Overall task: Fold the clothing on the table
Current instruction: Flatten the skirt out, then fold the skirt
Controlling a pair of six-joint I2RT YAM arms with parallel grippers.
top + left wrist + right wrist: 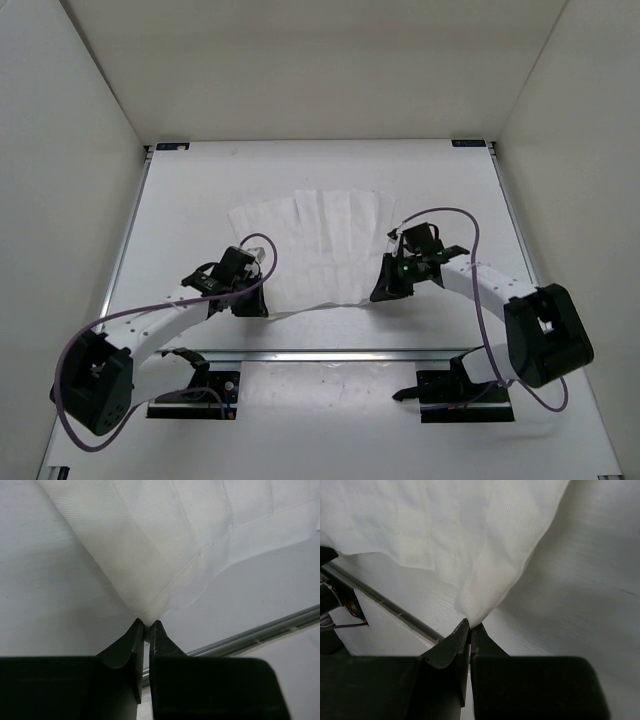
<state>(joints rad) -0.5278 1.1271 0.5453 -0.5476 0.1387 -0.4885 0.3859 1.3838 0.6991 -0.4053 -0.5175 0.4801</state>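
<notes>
Both arms' fingers [127, 645] tight on clothing [150, 545]

Plain white walls [300, 70] stand along the left, right and far sides of the scene.

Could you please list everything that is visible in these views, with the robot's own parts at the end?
clothing: one, white, spread fan-shaped on the middle of the table, near corners pinched.
table: one, matte white, under everything.
rails: several, thin silver, along the table's edges.
corner brackets: two seen, black, at the far corners.
walls: three, plain white, left, far and right.
cables: two, purple, looping along the arms.
arms: two, white with black joints, at the near edge.
left gripper: one, black, shut on the clothing's near left corner.
right gripper: one, black, shut on its near right corner.
</notes>
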